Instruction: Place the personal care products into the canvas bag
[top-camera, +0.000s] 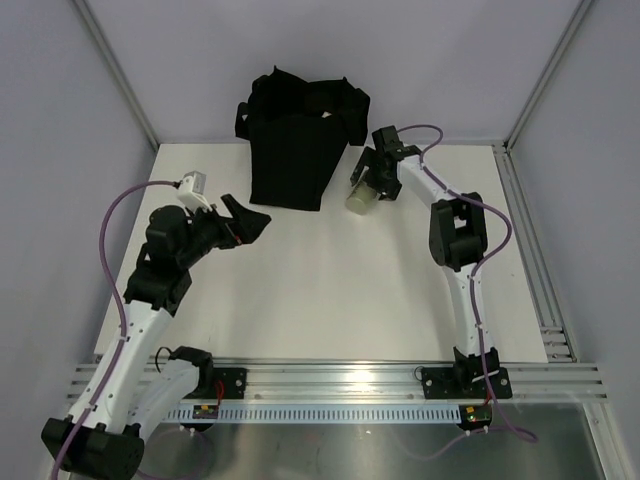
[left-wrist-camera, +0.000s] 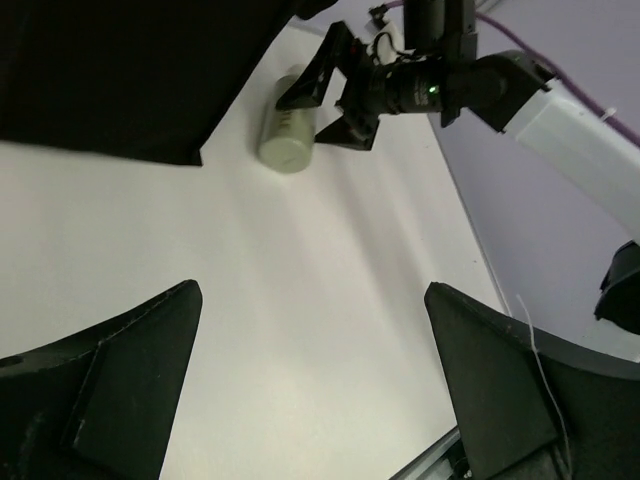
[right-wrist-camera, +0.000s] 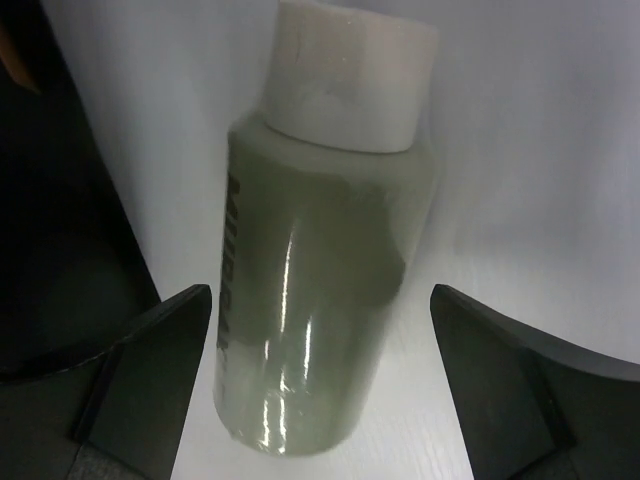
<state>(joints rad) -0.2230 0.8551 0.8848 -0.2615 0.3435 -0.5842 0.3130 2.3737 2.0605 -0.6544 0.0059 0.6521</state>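
Observation:
The black canvas bag (top-camera: 295, 150) stands at the back middle of the table; it also shows in the left wrist view (left-wrist-camera: 120, 70) and at the left of the right wrist view (right-wrist-camera: 50, 200). One cream bottle with dark lettering and a white cap (top-camera: 360, 197) lies on the table just right of the bag (left-wrist-camera: 285, 140) (right-wrist-camera: 320, 260). My right gripper (top-camera: 372, 180) (right-wrist-camera: 320, 292) is open, one finger on either side of the bottle, not closed on it. My left gripper (top-camera: 250, 222) (left-wrist-camera: 312, 300) is open and empty over the table, left of the bag's front. No other products show.
An aluminium rail (top-camera: 340, 378) runs along the near edge and another (top-camera: 530, 260) along the right edge. Grey walls enclose the back and sides. Purple cables (top-camera: 115, 225) hang off both arms.

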